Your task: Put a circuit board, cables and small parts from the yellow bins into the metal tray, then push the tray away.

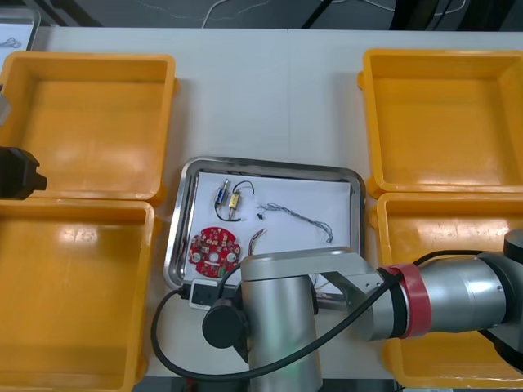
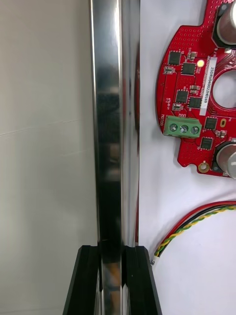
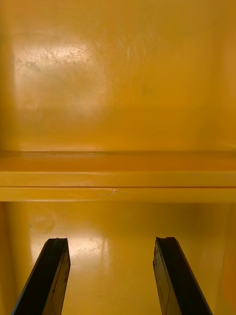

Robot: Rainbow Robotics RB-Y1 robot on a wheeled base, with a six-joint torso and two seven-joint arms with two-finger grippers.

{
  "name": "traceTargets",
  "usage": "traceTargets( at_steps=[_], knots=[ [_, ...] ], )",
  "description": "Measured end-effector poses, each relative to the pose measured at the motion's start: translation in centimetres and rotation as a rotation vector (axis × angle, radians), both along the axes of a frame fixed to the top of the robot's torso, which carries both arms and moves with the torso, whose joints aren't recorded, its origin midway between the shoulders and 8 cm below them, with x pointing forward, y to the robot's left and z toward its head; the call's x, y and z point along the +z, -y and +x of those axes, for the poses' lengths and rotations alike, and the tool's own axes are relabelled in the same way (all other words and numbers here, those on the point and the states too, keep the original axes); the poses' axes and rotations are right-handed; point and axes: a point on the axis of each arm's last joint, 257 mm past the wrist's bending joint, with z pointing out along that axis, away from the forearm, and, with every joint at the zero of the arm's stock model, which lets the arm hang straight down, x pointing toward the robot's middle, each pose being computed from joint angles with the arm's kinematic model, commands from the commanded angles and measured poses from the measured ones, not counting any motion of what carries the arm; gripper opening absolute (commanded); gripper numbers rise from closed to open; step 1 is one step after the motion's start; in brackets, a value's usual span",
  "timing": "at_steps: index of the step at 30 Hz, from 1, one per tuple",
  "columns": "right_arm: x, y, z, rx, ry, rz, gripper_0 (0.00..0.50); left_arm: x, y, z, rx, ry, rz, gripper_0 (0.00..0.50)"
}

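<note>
Metal tray [image 1: 184, 214] between four yellow bins [image 1: 90, 62] holds one red circuit board [image 1: 214, 249] and two cables [image 1: 304, 215]. Right claw [image 2: 112, 252] is clamped on the tray's rim beside the board; left claw [image 3: 112, 246] gapes empty, left of the tray.

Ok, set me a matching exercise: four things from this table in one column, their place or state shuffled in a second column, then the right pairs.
1. right pincer
2. left pincer
3. circuit board
4. blue and white cable

A. open, over the yellow bins
B. lies in the tray, near left part
C. shut on the tray's rim
D. lies in the tray, right half

Pairs: 1-C, 2-A, 3-B, 4-D
</note>
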Motion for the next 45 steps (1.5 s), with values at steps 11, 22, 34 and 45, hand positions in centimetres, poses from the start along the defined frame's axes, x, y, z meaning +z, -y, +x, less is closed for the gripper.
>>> traceTargets(
  at_steps=[11, 22, 34, 45],
  knots=[
    [2.1, 0.5, 4.0, -0.010, 0.089, -0.018, 0.000, 0.0, 0.0, 0.0, 0.000, 0.000, 0.000, 0.500],
    [4.0, 1.1, 9.3, -0.033, 0.180, -0.056, 0.000, 0.0, 0.0, 0.0, 0.000, 0.000, 0.000, 0.500],
    [5.5, 0.0, 13.0, -0.002, 0.206, -0.042, 0.000, 0.0, 0.0, 0.0, 0.000, 0.000, 0.000, 0.500],
    [7.6, 0.5, 17.4, 0.014, 0.262, -0.081, 0.000, 0.0, 0.0, 0.0, 0.000, 0.000, 0.000, 0.500]
  ],
)
